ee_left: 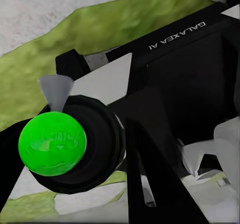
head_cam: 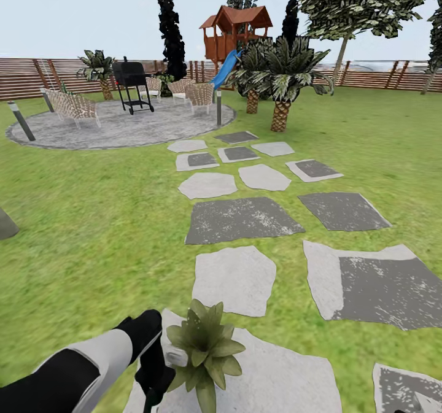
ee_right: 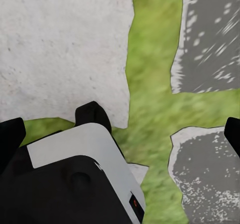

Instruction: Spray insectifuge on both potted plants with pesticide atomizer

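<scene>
The ground was mostly green lawn [head_cam: 92, 216], with a loose trail of grey stepping stones [head_cam: 242, 218] laid across it, some pale and some darker and speckled. A small potted plant [head_cam: 205, 345] was seen sitting on the nearest pale stone [head_cam: 276, 376]. Further back, a round paved patch [head_cam: 123, 127] was set into the grass, and a black grill [head_cam: 131, 84] plus a few wicker chairs [head_cam: 73, 106] were parked on it. Two palm plants [head_cam: 279, 78] were rooted in the grass beside it.
</scene>
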Robot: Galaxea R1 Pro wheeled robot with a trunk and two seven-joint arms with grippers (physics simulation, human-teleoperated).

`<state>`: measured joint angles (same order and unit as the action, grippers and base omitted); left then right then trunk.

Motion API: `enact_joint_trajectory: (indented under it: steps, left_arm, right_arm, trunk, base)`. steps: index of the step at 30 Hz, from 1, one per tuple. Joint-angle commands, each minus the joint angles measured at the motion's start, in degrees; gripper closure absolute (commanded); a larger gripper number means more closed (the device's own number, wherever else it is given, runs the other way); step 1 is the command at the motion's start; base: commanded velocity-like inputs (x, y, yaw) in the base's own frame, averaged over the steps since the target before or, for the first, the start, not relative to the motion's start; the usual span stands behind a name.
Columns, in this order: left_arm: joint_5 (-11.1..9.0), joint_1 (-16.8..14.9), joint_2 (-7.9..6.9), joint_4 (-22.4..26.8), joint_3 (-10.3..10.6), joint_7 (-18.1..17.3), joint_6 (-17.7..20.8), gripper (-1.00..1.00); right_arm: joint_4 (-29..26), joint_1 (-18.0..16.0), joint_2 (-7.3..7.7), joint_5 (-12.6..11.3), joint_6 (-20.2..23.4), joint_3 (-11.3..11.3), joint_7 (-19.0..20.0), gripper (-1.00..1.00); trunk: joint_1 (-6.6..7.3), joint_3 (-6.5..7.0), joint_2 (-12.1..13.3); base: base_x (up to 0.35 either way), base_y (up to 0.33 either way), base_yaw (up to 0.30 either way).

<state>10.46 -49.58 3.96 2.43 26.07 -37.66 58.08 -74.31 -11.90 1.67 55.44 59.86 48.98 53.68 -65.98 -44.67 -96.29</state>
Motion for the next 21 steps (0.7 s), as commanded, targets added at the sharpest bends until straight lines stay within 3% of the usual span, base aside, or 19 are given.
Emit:
enact_joint_trajectory:
  steps: [1,11,21]
  left_arm:
    - [0.6,0.3,-0.01,0.1,0.0,-0.6,0.1,1.0]
    - [0.2,-0.2,0.04,-0.1,-0.1,-0.9,0.2,1.0]
    - [0.2,-8.4,0.25,-0.3,-0.2,-1.0,0.3,1.0]
  right_arm:
    - [-0.1,-0.1,0.0,0.5,0.1,0.1,0.6,-1.0]
    - [-0.1,-0.1,0.0,0.5,0.1,0.1,0.6,-1.0]
    - [0.0,-0.1,0.0,0.5,0.1,0.1,0.6,-1.0]
  trunk:
    - [0.0,-0.05,0.0]
    - [0.0,-0.05,0.0]
    - [0.0,-0.05,0.0]
  base:
    - [0.0,0.0,0.0]
    - [0.0,0.0,0.0]
    - [0.0,0.0,0.0]
